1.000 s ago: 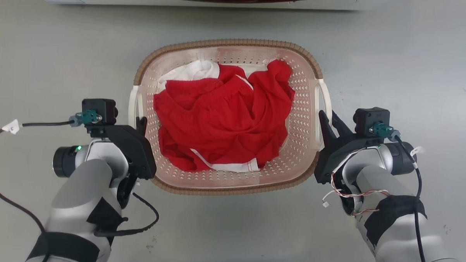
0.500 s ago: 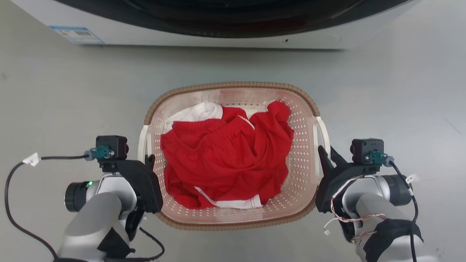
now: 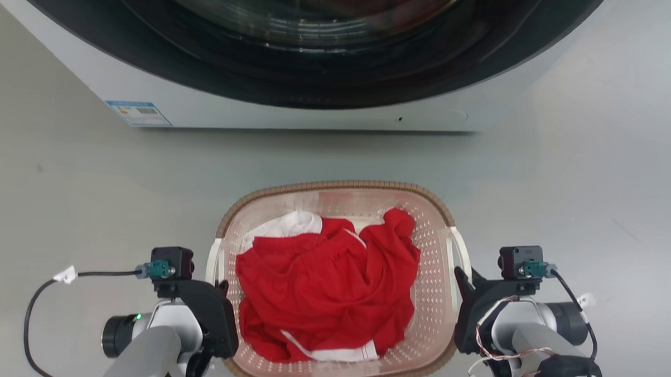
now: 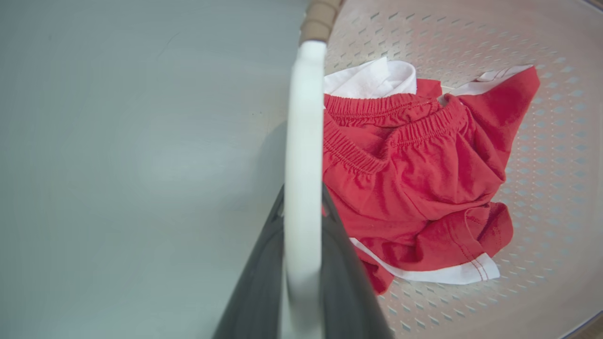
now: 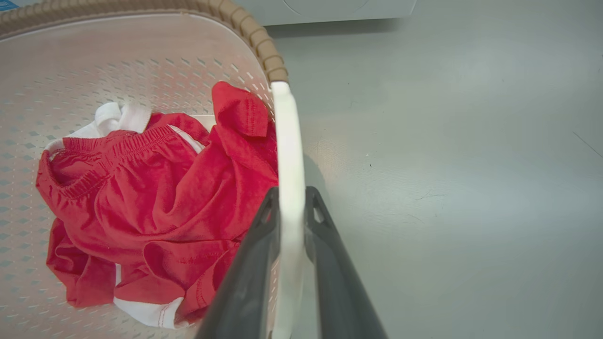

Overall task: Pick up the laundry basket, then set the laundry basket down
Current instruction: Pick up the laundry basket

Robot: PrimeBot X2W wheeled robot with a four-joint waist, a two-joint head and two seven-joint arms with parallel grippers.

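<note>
While both arms flank it, the laundry basket lies low in the head view, at 6 o'clock from the washing machine. The left gripper pinches the white left handle at the basket's 9 o'clock side. The right gripper pinches the right handle at 3 o'clock. Red and white clothes lie heaped inside. The basket is lifted off the grey floor.

Left gripper, right gripper flank laundry basket.
</note>
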